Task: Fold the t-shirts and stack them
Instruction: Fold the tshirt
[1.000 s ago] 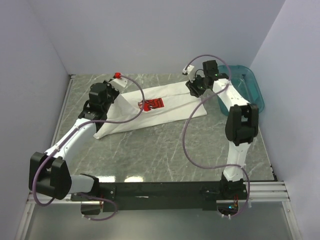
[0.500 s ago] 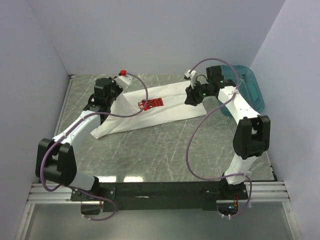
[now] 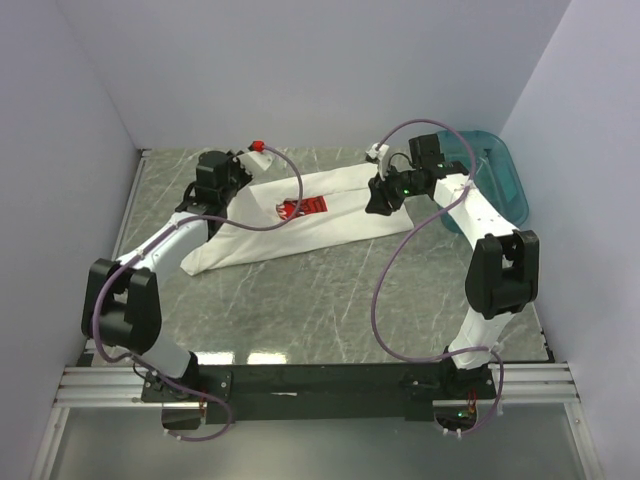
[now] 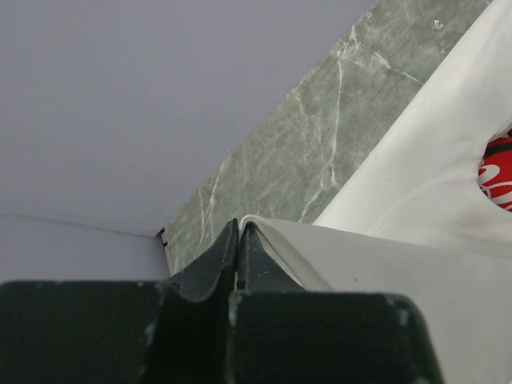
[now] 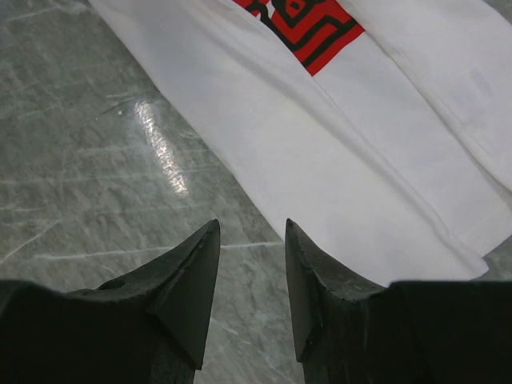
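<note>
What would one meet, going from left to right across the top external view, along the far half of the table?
left gripper → red print of the t-shirt → right gripper → teal basin

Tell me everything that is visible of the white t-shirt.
The white t-shirt looks like soft cotton, with a red print partly hidden by a fold. It lies as a long band on the grey table, slanting from near left to far right. The left tool is shut on a raised fold at its left end; the right tool stands open near its right end, not gripping it.
</note>
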